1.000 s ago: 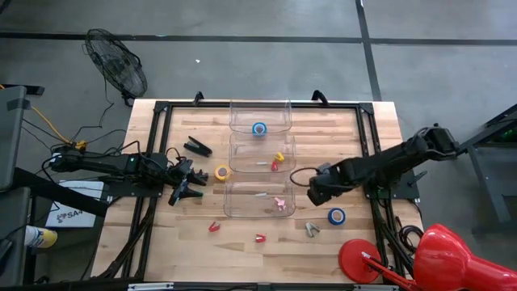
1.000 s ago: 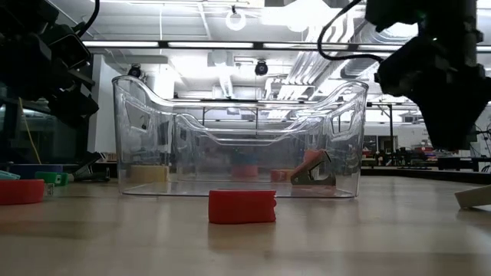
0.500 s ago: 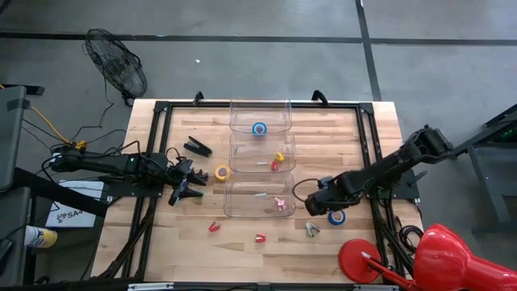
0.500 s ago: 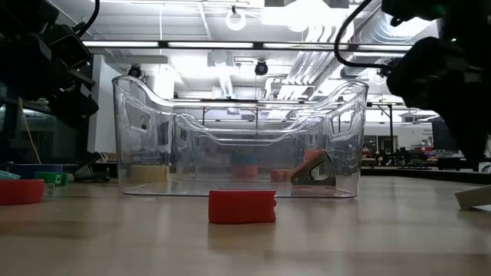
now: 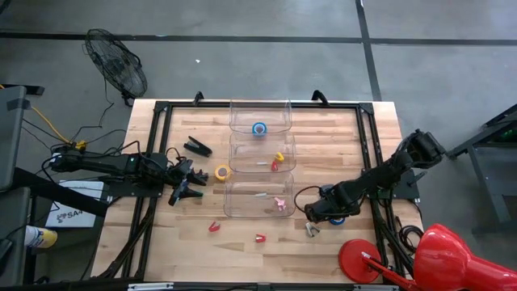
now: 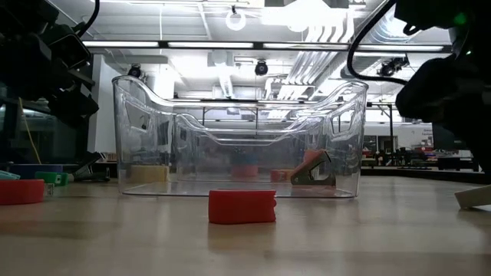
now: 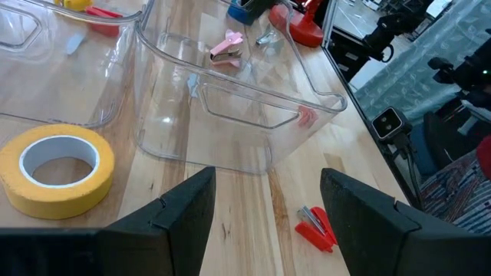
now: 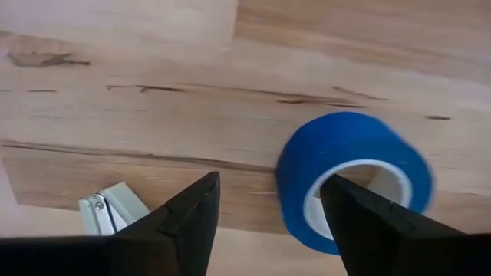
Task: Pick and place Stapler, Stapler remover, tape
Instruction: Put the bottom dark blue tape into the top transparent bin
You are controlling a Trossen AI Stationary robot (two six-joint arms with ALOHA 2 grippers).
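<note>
Right arm low over the blue tape roll (image 8: 353, 180), fingers spread.

The roll lies flat on the wood surface (image 5: 161, 234), just off the right end of the nearest clear bin (image 5: 258, 199), with a small metal staple remover (image 8: 111, 208) close by. It looks light and stiff, a smooth ring likely to skate if nudged, so I'd pinch across the wall, one finger in the hole. The right gripper (image 8: 268, 211) hangs open right above it, holding nothing. Off the bin's left end the left gripper (image 7: 265, 211) waits, open and empty, beside a yellow roll (image 7: 55, 165).
</note>
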